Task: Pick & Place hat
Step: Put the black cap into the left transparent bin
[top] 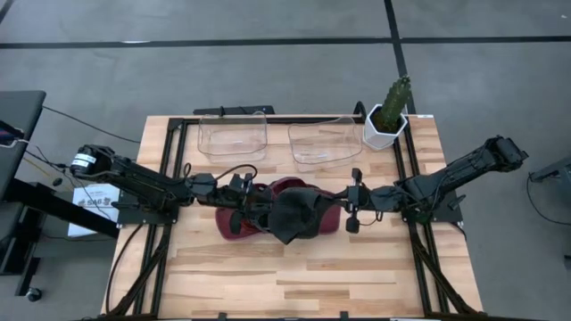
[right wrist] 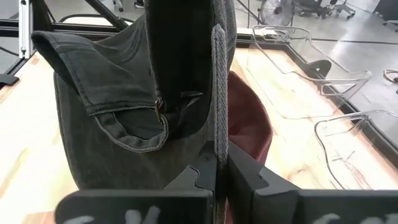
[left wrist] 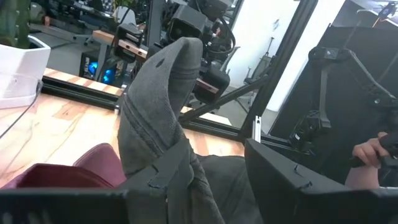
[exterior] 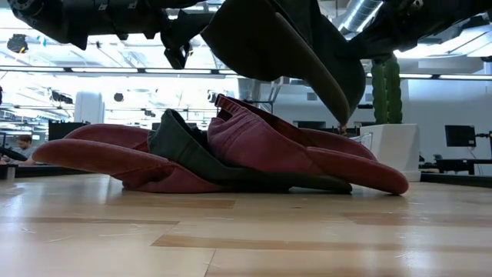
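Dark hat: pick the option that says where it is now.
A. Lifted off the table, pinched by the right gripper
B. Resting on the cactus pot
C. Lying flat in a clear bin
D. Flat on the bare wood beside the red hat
A: the right gripper is shut on the dark hat, which hangs above the red hat lying on the table.

I see both arms stretched well above the table toward the table's middle, facing each other. My left gripper [top: 254, 207] comes in from the left, fingers [left wrist: 283, 186] partly open around the dark hat [top: 296, 217]. My right gripper [right wrist: 219, 169] reaches in from the right, fingers pinched tight on the hat's edge, holding it raised off the table.
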Motion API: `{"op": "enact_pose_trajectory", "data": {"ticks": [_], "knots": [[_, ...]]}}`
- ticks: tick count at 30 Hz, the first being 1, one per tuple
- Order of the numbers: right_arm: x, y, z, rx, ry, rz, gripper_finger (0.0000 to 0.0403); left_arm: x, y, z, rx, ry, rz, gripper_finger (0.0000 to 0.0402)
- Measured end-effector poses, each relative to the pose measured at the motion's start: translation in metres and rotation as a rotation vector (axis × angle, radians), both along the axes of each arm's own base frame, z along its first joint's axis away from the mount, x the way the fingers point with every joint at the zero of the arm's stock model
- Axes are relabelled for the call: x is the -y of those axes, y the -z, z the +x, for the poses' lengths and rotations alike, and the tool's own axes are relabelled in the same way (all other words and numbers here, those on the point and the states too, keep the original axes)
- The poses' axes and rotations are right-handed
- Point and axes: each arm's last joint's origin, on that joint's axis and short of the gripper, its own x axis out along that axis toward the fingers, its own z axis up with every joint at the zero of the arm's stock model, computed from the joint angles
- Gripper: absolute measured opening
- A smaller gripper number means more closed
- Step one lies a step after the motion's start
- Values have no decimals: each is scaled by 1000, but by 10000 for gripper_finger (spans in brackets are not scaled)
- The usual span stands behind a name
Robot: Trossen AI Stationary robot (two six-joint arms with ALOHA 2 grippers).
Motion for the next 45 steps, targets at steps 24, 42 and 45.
{"op": "enact_pose_trajectory", "data": {"ticks": [24, 42, 45], "knots": [[-2, 0, 0, -5, -57, 27, 11, -4, 4, 0, -32, -21, 8, 152], [0, 0, 0, 1, -22, 12, 7, -4, 4, 0, -32, -22, 8, 152], [0, 0, 0, 1, -22, 12, 5, -4, 4, 0, -32, -22, 8, 152]]}}
